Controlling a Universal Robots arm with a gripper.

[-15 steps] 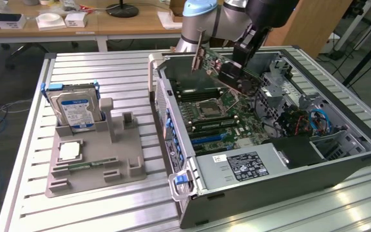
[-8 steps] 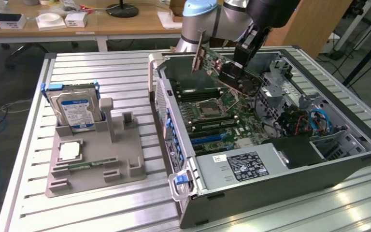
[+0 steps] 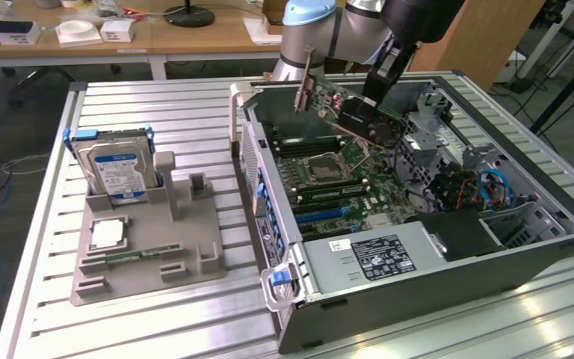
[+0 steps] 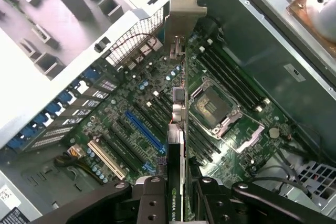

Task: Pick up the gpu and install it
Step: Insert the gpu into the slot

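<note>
— Right, entry one: the gripper [image 4: 175,195]?

— I see it over the open computer case [image 3: 526,258], on the far side. Its fingers [image 4: 151,199] are pressed on the two faces of the gpu [image 4: 178,140], and the card sits between them.

— Entry two: the gpu, position?

— It is in the air, tilted, above the far part of the motherboard [image 3: 367,191]. From the wrist camera I look along its thin edge. The silver end bracket [image 4: 185,19] points at the case's perforated rear wall [image 4: 137,38]. I cannot tell that it touches any slot.

— Entry three: board items?

— There is an open processor socket [image 4: 216,106], with memory slots [image 4: 231,80] beside it. One blue expansion slot [image 4: 143,128] and one pale one [image 4: 107,160] lie on the other side of the card's edge.

— Entry four: the rest of the case?

— The power supply [image 3: 387,256], with its label facing up, is at the near end. Blue cables [image 3: 493,187] are toward the exterior view's right.

— Entry five: outside the case?

— A grey parts holder [image 3: 143,277] is on the slatted metal table [image 3: 167,97], at the exterior view's left. A hard drive [image 3: 117,170] with a blue and white label stands upright in its far slot. A square silver processor chip [image 3: 107,233] lies flat nearer to the exterior camera.
</note>
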